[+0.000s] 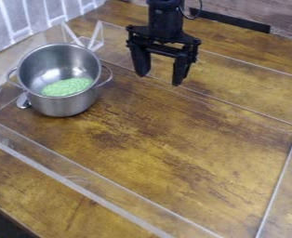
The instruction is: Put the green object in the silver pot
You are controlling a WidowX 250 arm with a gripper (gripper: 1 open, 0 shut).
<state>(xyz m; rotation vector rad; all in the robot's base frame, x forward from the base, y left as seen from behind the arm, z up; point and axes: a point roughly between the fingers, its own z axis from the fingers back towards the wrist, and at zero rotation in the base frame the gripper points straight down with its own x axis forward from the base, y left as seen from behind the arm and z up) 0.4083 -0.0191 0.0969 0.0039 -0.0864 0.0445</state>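
Lump (68, 87), green and probably soft, light and squashable, lies inside the pot (58, 80), beside the hand (160, 76), which is spread wide and holding nothing. Any regrip should pinch its narrow sides gently.

I'm seeing a moderately bright, fairly even light over the wooden tabletop (174, 139), with soft pale sheen lying on the boards toward the far side and along the right. The silver pot (59, 79) is catching light on its rim and inner wall, while its lower outside is showing darker grey. The black gripper (161, 56) is reading nearly as a silhouette, its detail sinking into the dark. The near left corner is falling into deep shadow. At this low resolution I'm getting soft edges and blurred wood grain throughout.
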